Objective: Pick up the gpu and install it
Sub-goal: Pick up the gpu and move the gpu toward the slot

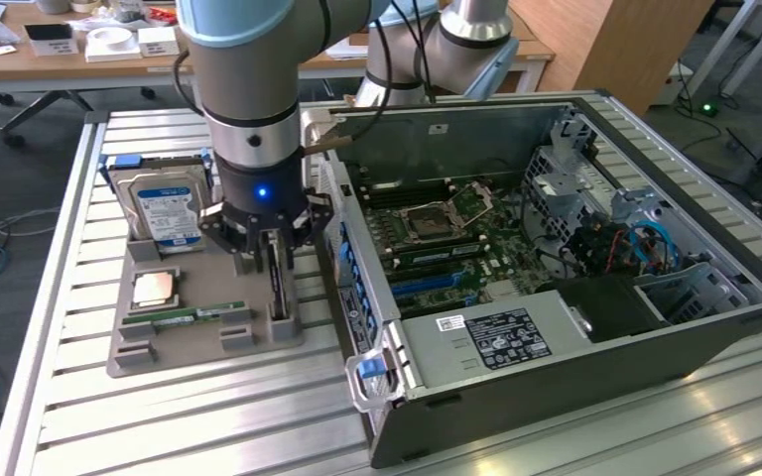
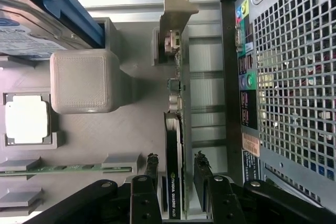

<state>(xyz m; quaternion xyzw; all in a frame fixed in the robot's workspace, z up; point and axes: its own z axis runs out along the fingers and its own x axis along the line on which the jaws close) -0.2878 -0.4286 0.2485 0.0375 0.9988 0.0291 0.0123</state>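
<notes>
One arm on this | gripper [image 2: 176, 158] was spread wide, pinching nothing | gpu [image 2: 174, 129] stood on edge in the grey tray [image 2: 136, 129] slot, just beside the case [image 2: 294, 77] | card sat between the fingers [image 2: 152, 169], long axis running along their gap, bracket end away from the hand

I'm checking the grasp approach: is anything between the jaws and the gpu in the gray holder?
Nothing visible. The open gripper straddles the gpu, which stands on edge in the gray holder, one jaw on each side with a bare gap to the card.
</notes>
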